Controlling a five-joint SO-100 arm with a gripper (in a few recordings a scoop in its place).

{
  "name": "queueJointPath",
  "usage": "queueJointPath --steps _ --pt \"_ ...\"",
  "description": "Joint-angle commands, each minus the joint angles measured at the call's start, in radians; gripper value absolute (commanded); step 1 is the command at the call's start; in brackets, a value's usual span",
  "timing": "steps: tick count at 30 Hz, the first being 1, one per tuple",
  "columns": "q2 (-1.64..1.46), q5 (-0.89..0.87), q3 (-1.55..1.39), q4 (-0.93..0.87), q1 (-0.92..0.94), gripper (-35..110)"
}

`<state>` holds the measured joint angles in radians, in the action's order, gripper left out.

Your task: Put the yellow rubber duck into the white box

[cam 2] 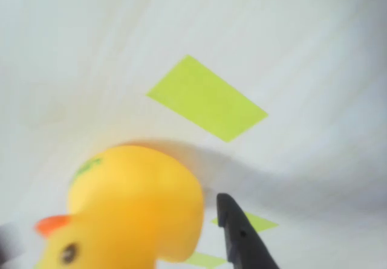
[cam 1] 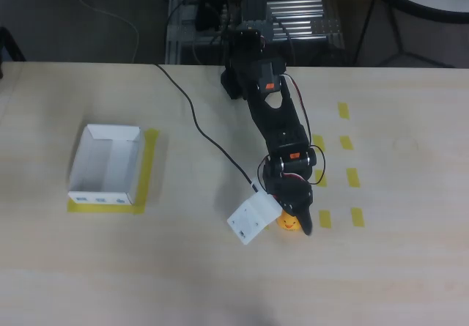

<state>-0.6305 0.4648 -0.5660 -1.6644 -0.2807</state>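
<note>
- The yellow rubber duck [cam 1: 289, 223] is sitting on the worktop [cam 1: 410, 267] at the near right of the overhead view, just beside a column of yellow tape marks [cam 1: 325, 219].
- The tool [cam 1: 293, 220] is hanging right over the duck; in the wrist view one dark fingertip [cam 2: 242, 236] is sitting just right of the duck's body [cam 2: 136, 205], with a sliver of gap showing.
- The tool is standing mostly open, and it is not gripping yet.
- To grasp well, I judge the fingers should be closing on the round body at its widest part, low enough that the toy is not squirting out.
- The white box [cam 1: 108, 165] is lying well apart at the left on a yellow tape rectangle [cam 1: 149, 166], so the carry needs enough lift to clear its thin walls.
</note>
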Motion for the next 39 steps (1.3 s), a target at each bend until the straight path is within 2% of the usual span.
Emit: queueJointPath --steps 1,6,9,14,18,22,27,32,39 --pt "-0.015 0.015 0.14 -0.023 -0.043 14" --pt "-0.008 -0.066 0.19 -0.023 -0.046 0" --pt "-0.058 -0.091 0.187 -0.034 -0.035 0" --pt "-0.422 -0.132 0.009 0.006 0.052 0" --pt "-0.907 -0.147 -0.264 0.103 0.221 0" --pt "-1.385 -0.147 -0.597 0.299 0.476 0" --pt "-1.666 -0.153 -0.833 0.41 0.828 0" --pt "-1.698 -0.166 -1.049 0.565 1.071 0" --pt "-1.373 -0.216 -1.137 0.816 1.161 0"
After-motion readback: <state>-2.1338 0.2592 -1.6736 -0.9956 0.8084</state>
